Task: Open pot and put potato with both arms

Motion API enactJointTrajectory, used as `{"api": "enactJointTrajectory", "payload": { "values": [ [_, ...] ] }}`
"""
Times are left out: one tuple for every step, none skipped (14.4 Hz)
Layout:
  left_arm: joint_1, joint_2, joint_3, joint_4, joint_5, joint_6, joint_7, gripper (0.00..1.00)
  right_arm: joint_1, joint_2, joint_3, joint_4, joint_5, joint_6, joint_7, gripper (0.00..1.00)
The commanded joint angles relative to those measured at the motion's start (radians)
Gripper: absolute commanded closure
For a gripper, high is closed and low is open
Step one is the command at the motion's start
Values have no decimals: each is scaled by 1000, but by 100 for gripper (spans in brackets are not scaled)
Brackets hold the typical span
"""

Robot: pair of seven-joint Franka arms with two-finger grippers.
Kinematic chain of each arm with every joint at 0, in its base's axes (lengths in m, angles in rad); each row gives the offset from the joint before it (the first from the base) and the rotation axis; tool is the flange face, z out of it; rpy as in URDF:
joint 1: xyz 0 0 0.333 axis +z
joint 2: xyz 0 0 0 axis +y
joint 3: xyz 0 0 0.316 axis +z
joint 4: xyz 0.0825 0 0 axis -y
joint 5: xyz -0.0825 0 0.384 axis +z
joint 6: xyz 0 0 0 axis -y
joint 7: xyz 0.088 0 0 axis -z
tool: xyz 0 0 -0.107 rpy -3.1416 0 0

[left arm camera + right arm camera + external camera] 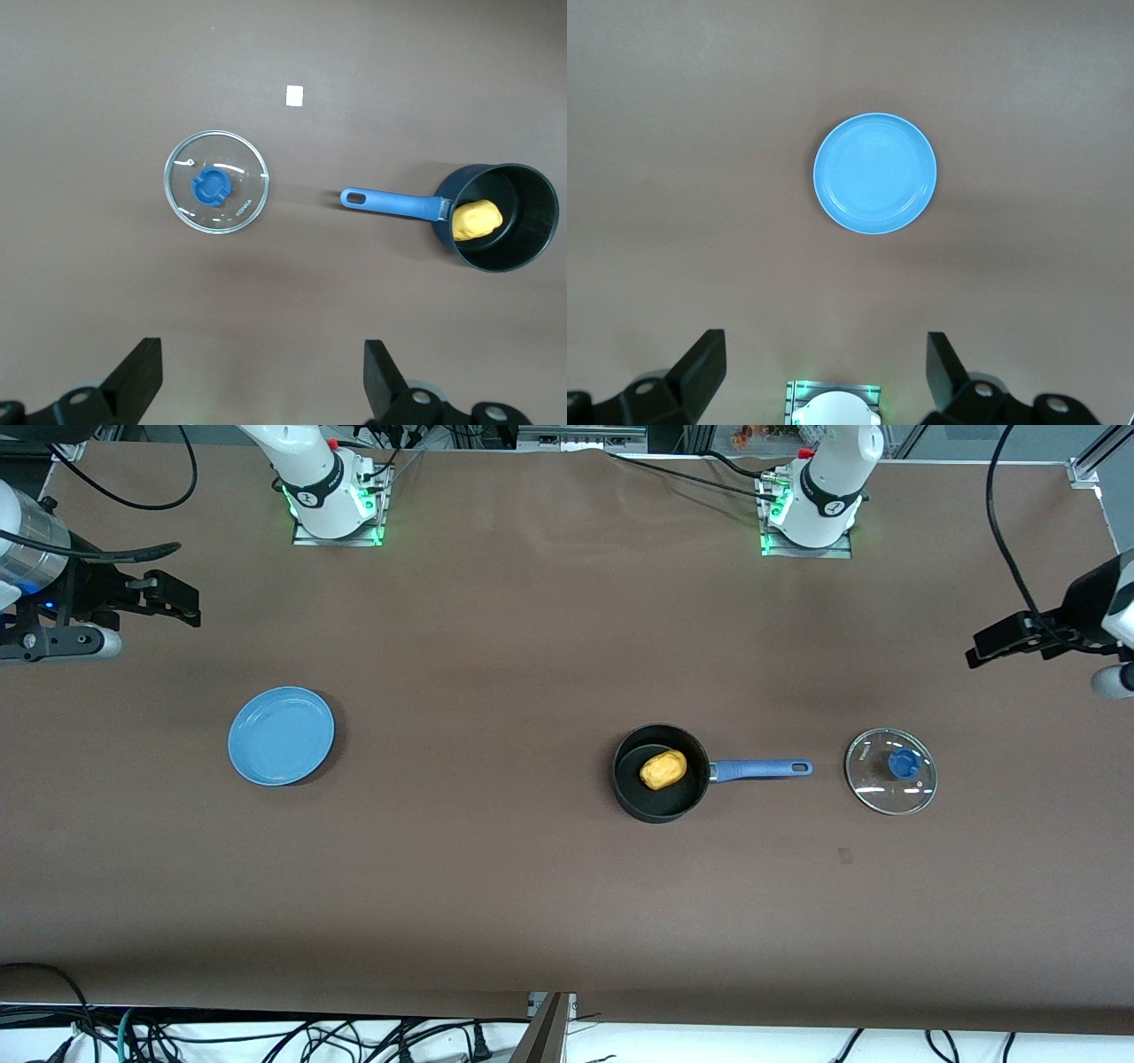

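I see the left gripper (261, 381) high over the lid's (890, 771) end of the table, jaws spread wide, empty. The right gripper (824, 376) hangs over the plate's (281, 735) end, likewise wide and empty. The potato (664, 770) lies in the uncovered pot (660, 772).

Right wrist view, contents: one round light-blue plate (874, 173) lay flat on the brown table (673, 133), slightly above frame centre. The right gripper (827, 372) stood wide open along the bottom edge. An arm base (833, 407) with green lights showed at bottom centre.
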Motion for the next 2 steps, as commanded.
{"api": "enactJointTrajectory", "payload": {
  "values": [
    [-1, -3, -18, -8, 22, 13, -32, 0, -9, 6, -1, 20, 13, -14, -24, 0],
    [-1, -3, -18, -8, 22, 13, -34, 0, -9, 6, -1, 20, 13, -14, -24, 0]
  ]
}}
